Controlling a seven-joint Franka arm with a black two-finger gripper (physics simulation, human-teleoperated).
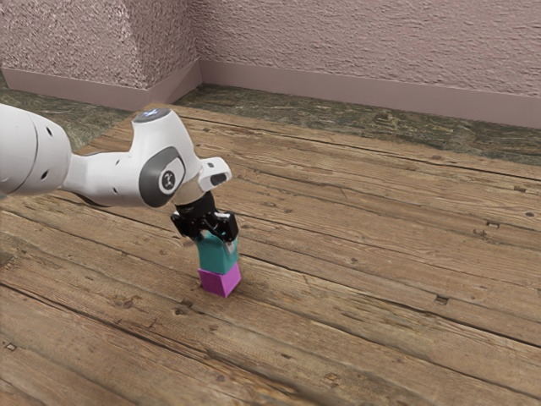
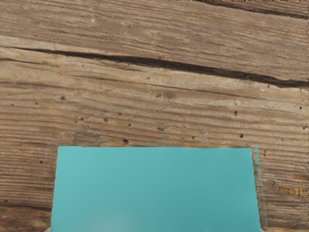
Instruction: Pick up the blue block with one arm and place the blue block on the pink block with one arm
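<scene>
So the blue block [image 1: 215, 256] is sitting right on top of the pink block [image 1: 220, 282], bottom face against top face as far as I can see, and roughly lined up with it. That's where the task wants it, so this looks like the very end of the placing step. The gripper [image 1: 209, 237] is directly above the pink block, down over the top of the blue one. That makes sense to me, since coming straight down keeps the stack square instead of nudging it sideways.

The annoying part is that I honestly can't tell if the gripper is clamped on the blue block or has let go. The black hand covers the block's top edge and everything blends together there.

In the wrist view the blue block [image 2: 154, 188] is a big flat slab just under the hand, cut off at the frame edge, with the wooden table [image 2: 154, 72] beyond it. The pink block is underneath it from that angle, so alignment can't be checked there. In the exterior view its far side, away from the camera, is hidden too.
</scene>
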